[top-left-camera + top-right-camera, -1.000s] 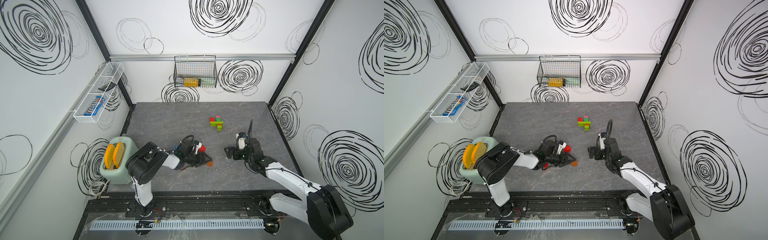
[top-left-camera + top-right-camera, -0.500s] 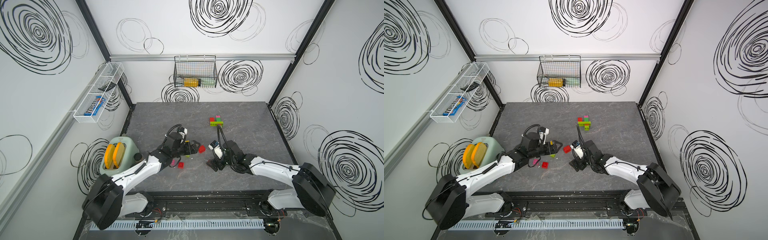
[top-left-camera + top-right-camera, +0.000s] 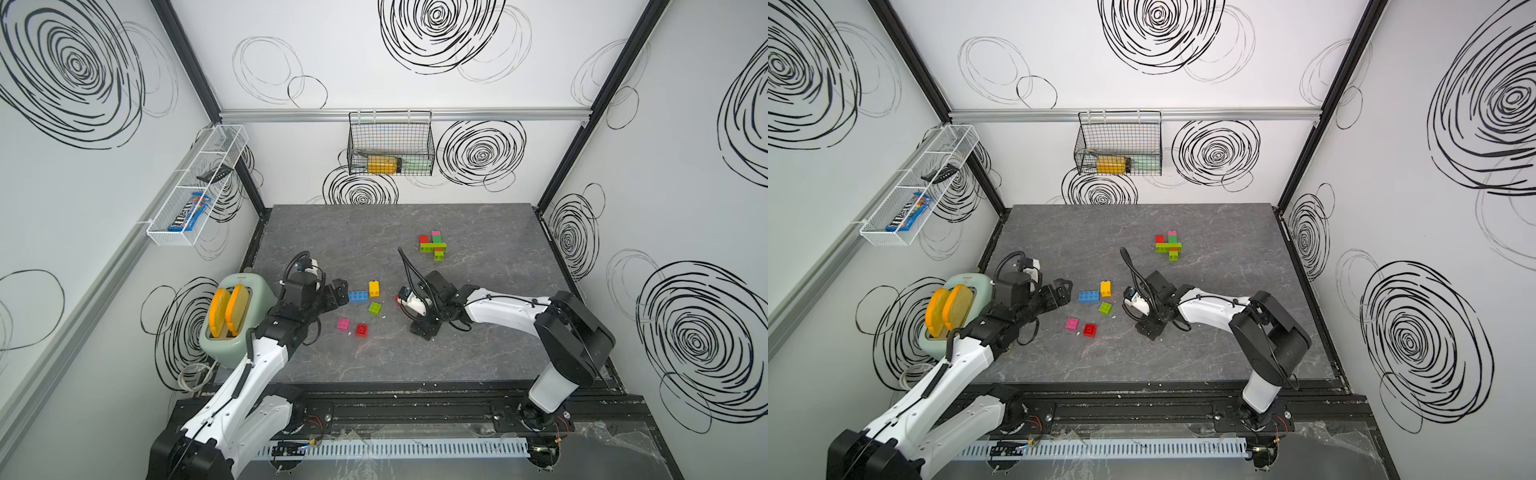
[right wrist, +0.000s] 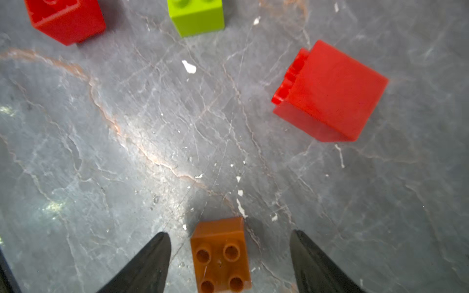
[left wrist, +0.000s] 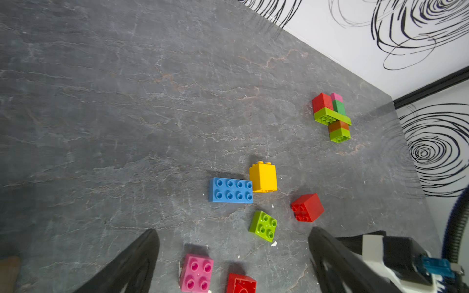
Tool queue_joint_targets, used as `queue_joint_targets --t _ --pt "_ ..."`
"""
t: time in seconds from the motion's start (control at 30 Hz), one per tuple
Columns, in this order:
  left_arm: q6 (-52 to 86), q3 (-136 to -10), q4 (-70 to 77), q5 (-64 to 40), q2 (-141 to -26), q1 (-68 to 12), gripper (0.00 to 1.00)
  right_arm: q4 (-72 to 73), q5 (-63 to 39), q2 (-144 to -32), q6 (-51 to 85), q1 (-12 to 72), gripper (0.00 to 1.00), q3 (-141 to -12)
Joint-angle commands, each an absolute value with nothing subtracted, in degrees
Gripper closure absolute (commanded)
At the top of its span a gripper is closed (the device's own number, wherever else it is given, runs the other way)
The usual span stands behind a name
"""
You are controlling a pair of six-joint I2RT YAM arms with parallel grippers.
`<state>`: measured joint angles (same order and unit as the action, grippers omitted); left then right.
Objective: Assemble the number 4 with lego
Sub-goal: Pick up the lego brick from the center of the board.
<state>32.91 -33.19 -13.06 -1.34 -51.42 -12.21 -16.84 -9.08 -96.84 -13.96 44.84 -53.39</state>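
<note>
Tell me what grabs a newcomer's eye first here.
Bright loose lego bricks lie scattered in the middle of the grey table, with a joined red, pink and green cluster farther back. The right hand hangs open around an orange brick. A mint toaster holding orange slices stands at the table's left edge.

Only one to read: "m&m's" on the blue candy packet (image 3: 188,213), near end of the white wire wall shelf (image 3: 172,240).
</note>
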Motion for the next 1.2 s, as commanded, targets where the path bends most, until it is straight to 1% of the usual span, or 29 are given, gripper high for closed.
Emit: queue_joint_targets --t 0.0,0.13,0.27,0.3,0.4,0.47,0.6,0.7,0.93,0.97,1.07,1.1,1.17 --pt "32.26 -32.02 -13.75 0.63 -49.34 -10.64 0.04 -19.84 -8.96 -97.80 -15.47 45.50 0.26 -55.23" --pt "32.09 -31.14 -14.15 2.15 -47.50 -9.09 0.04 -19.89 -9.13 -97.79 -15.91 45.45 0.42 -55.03" --pt "31.88 -31.11 -13.96 1.82 -47.19 -8.09 0.04 -19.25 -9.84 -96.78 -16.05 45.52 0.55 -54.50" --pt "31.90 -31.11 -13.85 1.60 -47.27 -7.96 0.04 -19.08 -9.85 -96.60 -16.04 45.47 0.57 -54.48" --pt "31.90 -31.20 -13.89 1.41 -47.71 -7.56 0.04 -19.53 -9.68 -96.74 -16.14 45.46 0.58 -54.63" --pt "32.06 -31.29 -14.04 1.39 -47.90 -7.25 0.04 -20.16 -9.22 -97.18 -16.24 45.47 0.55 -54.69" --pt "32.17 -31.21 -13.76 1.22 -47.81 -6.55 0.04 -20.57 -8.95 -96.80 -16.07 45.51 0.54 -54.25" --pt "32.32 -31.03 -13.37 0.63 -47.98 -6.24 0.04 -20.18 -9.01 -95.78 -15.80 45.48 0.58 -53.90" --pt "31.79 -31.03 -13.37 1.11 -47.64 -5.30 0.04 -18.09 -11.94 -93.78 -13.66 46.39 0.78 -56.20" --pt "31.50 -31.03 -13.30 0.86 -47.51 -5.13 0.04 -17.04 -12.40 -94.06 -12.96 46.98 0.82 -56.98" --pt "30.65 -31.35 -13.33 0.39 -47.20 -4.62 0.04 -13.50 -12.98 -96.89 -10.11 49.34 0.98 -61.20" --pt "30.42 -31.50 -13.46 0.24 -47.12 -4.57 0.04 -13.02 -12.03 -98.61 -8.25 49.92 1.00 -63.32" --pt "30.88 -31.78 -14.42 0.41 -47.07 -4.40 0.04 -13.42 -11.46 -101.87 -6.77 50.49 1.00 -67.36"
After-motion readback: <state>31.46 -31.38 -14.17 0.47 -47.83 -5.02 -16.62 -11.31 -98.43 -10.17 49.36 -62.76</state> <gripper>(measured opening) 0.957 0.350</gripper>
